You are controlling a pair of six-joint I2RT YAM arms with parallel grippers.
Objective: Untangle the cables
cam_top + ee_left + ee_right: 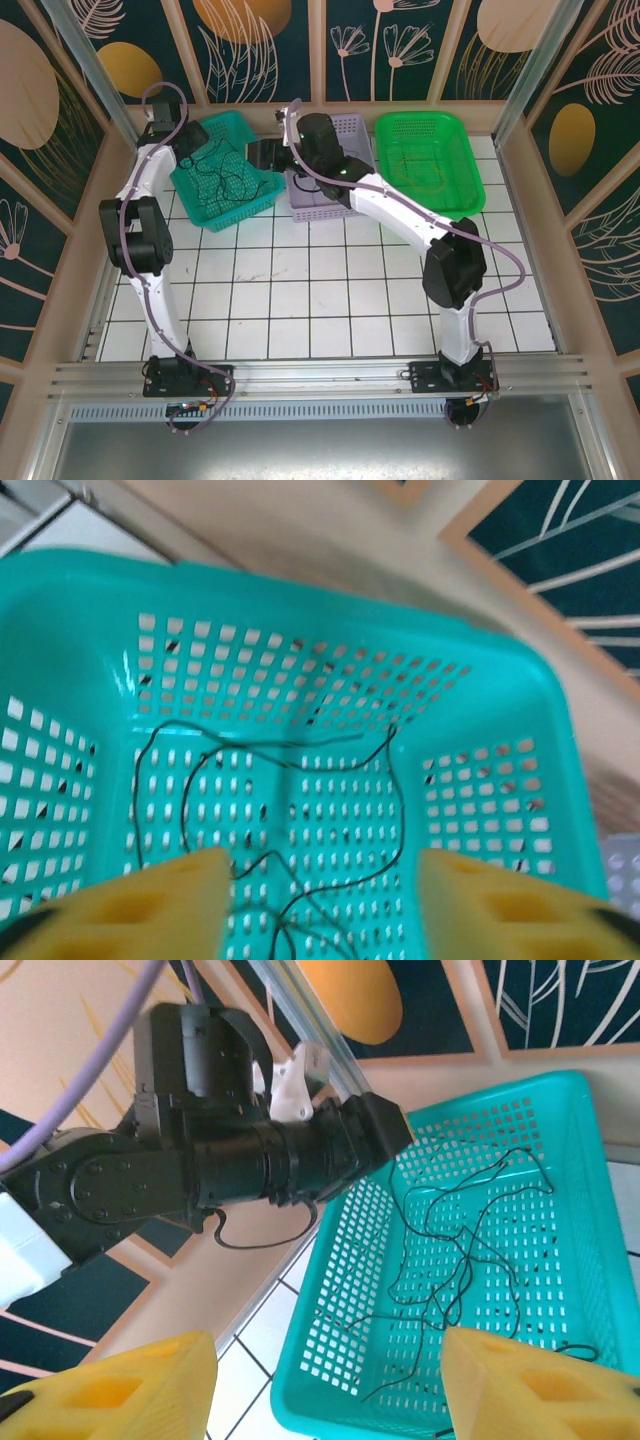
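A glossy white tiled worktop [300, 300] is lying nearest. Left hand [320, 900] and right hand [325, 1385], blocky yellow fingers [130, 910] spread and gripping nothing, are hanging at a perforated teal plastic basket [200, 205], where thin dark squiggly cables [225, 175] are lying loosely tangled. The right arm [400, 210] is crossing a slotted lilac basket [310, 205]; a green mesh basket [425, 160] is sitting rightmost.

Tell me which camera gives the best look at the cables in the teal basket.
Right wrist: the cables lie spread across the teal basket floor, sharp and nearly whole. Left wrist shows a blurred part, cut off by its yellow fingers. Top external shows small dark squiggles.
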